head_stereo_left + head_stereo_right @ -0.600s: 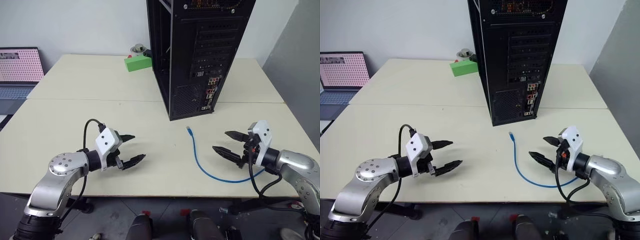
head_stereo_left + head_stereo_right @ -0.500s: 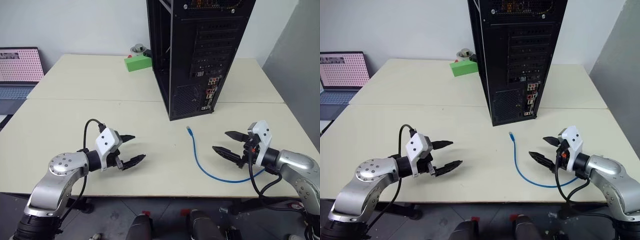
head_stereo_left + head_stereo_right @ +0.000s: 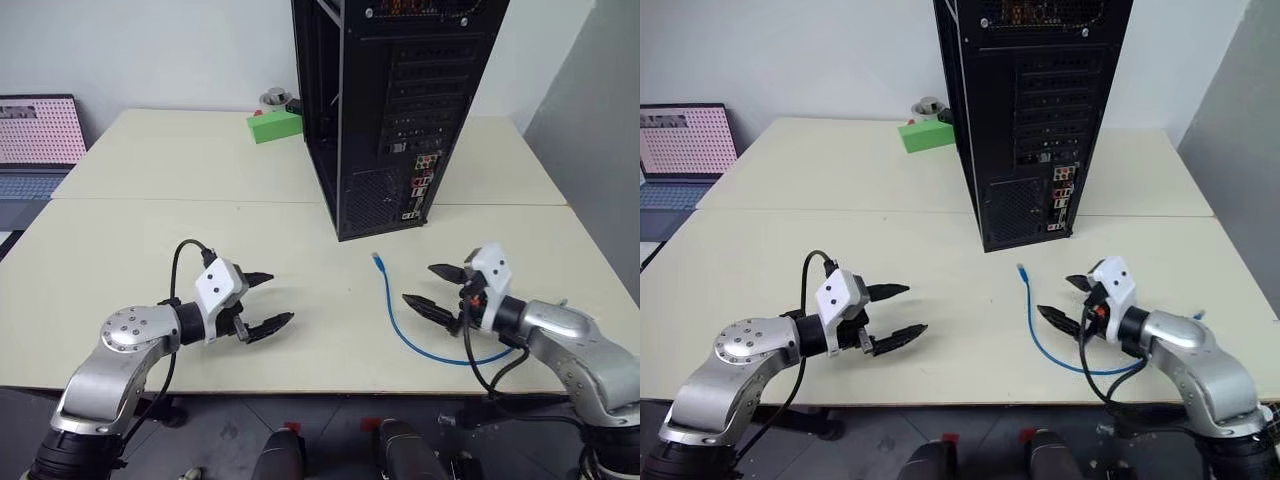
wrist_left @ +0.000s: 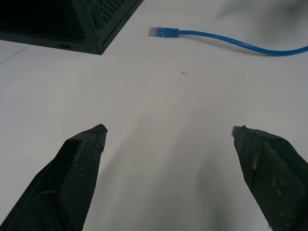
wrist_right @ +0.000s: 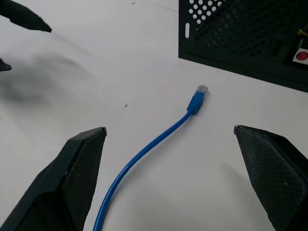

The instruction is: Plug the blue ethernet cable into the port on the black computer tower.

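The blue ethernet cable (image 3: 395, 315) lies loose on the pale table (image 3: 150, 230), its plug end (image 5: 198, 94) pointing toward the black computer tower (image 3: 395, 110) and resting just short of the tower's base. The right gripper (image 3: 432, 290) hovers low over the tabletop just beside the cable's curve, its two black fingers spread about as wide as they go and holding nothing; looking along those fingers, the plug sits ahead and between them, with the tower's vent grille (image 5: 240, 26) just beyond. The left gripper (image 3: 265, 300) hangs further off across the bare table, jaws equally wide and empty, the plug well ahead of it.

This looks like the approach before the first pick: nothing is grasped and the cable is not yet plugged in. The next move, I'd judge, calls for the right gripper to advance and drop over the cord close behind the plug, then close so the connector stays pointed forward. After that it must lift it to the port (image 3: 421, 182) in the cluster of small coloured connectors on the tower's rear, well above the plug's resting place.
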You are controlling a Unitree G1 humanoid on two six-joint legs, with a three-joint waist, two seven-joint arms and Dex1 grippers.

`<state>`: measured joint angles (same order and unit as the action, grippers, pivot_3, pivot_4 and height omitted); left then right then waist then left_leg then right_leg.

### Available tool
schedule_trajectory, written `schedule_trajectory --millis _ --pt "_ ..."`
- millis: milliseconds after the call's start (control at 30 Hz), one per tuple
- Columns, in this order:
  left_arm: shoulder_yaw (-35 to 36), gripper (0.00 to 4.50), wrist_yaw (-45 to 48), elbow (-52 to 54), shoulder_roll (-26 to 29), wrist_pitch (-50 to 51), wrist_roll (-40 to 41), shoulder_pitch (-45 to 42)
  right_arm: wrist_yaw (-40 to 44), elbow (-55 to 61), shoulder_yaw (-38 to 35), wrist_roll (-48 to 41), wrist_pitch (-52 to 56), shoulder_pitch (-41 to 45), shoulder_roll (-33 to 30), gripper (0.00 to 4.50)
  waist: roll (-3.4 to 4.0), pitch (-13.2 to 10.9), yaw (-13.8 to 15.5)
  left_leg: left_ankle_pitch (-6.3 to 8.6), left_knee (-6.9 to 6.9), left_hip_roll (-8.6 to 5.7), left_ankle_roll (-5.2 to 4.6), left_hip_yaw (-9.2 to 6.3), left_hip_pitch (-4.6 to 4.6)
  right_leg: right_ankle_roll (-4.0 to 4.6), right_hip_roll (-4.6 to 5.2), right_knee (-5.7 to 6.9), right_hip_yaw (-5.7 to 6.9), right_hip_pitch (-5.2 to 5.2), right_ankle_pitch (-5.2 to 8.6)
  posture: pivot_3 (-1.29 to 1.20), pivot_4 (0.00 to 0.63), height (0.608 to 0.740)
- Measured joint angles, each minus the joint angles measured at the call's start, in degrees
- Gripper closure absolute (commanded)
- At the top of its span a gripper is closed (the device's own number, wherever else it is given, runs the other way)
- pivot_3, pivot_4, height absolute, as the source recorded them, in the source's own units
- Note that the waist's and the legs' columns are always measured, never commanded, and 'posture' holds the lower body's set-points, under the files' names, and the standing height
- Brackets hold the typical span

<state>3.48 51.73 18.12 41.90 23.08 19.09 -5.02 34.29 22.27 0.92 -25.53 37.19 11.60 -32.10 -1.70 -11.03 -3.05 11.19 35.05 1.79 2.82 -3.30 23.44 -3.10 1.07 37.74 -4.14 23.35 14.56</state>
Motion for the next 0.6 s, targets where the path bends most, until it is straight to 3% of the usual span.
schedule_trajectory --millis 533,600 --pt "-2.0 0.04 -1.0 -0.4 -0.6 -2.2 -2.4 -1.3 -8.4 -22.5 10.5 15.4 -9.5 10.7 15.3 0.0 0.0 0.0 -0.2 0.0 -0.01 0.0 0.0 0.0 0.0 -0.02 0.0 0.04 0.0 0.01 -0.02 0.0 0.15 0.74" --pt "-2.0 0.0 -1.0 -0.5 -0.6 -2.3 -2.5 -1.3 -9.2 -24.4 11.2 17.2 -9.8 11.1 15.8 0.36 0.0 0.0 -0.2 0.0 -0.01 0.0 0.0 0.0 0.0 -0.02 0.0 0.04 0.0 0.01 -0.02 0.0 0.15 0.74"
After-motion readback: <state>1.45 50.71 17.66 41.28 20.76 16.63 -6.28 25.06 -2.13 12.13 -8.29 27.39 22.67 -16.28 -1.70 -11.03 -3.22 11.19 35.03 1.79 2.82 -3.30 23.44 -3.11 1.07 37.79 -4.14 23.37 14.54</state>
